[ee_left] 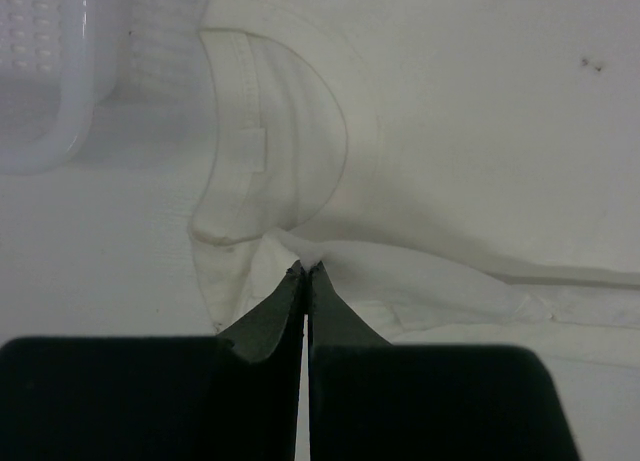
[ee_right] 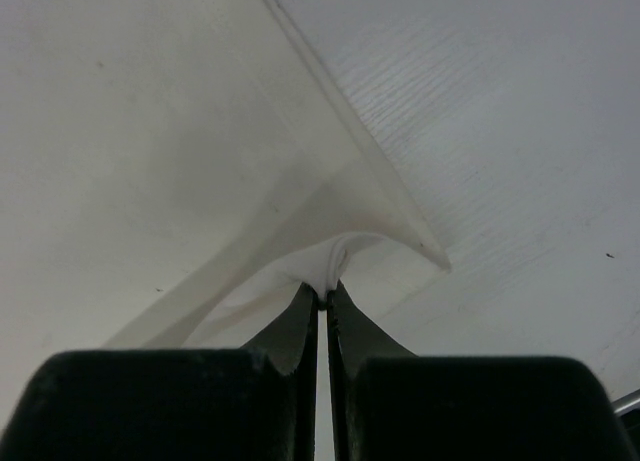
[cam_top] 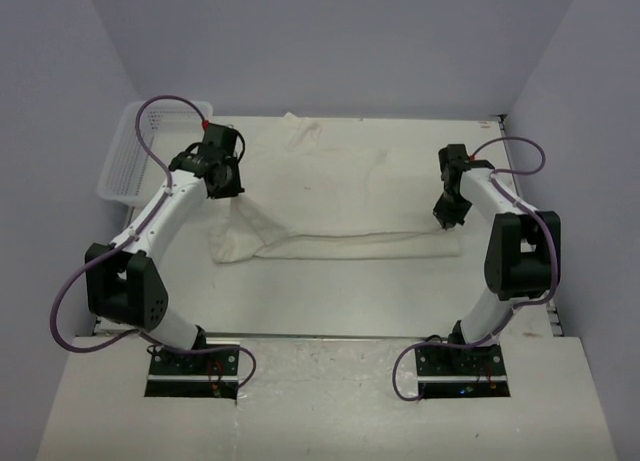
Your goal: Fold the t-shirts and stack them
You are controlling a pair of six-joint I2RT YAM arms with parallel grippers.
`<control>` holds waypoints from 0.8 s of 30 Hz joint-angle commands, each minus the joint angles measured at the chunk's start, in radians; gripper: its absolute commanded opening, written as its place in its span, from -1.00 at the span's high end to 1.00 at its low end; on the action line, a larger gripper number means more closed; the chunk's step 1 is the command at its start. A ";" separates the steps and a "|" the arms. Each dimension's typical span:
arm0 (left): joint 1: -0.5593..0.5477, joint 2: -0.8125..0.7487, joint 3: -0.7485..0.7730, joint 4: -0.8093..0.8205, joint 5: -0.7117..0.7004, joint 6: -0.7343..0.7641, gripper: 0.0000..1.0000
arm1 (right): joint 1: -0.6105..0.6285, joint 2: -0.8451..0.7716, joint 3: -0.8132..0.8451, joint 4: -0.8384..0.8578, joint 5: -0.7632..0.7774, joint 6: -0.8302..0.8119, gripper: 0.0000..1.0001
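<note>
We see the t-shirt (cam_top: 340, 196) partly lifted off the table (cam_top: 330, 301) between the two arms. The left gripper (ee_left: 305, 272) is clamped on a fold of cloth just beside the collar (ee_left: 238, 131). The right gripper (ee_right: 326, 293) pinches a raised fold at the shirt's opposite edge.

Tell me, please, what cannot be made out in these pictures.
- Top view: the left gripper and right gripper cover their own fingertips, so the pinch on the shirt is hidden.
- Left wrist view: the basket is blurred and cut off by the left edge; its contents are unseen.
- Right wrist view: the frame edges cut off the shirt, so which corner is pinched is unclear.
</note>
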 commanded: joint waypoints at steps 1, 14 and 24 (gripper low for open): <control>-0.001 0.017 0.046 0.037 -0.039 0.009 1.00 | -0.007 0.008 0.050 0.040 -0.012 -0.032 1.00; -0.006 0.183 0.187 0.052 -0.025 -0.021 0.96 | -0.019 0.103 0.101 0.168 -0.076 -0.124 0.45; -0.027 -0.070 0.089 0.160 -0.241 -0.077 -0.84 | 0.016 -0.142 0.053 0.200 -0.035 -0.167 -0.64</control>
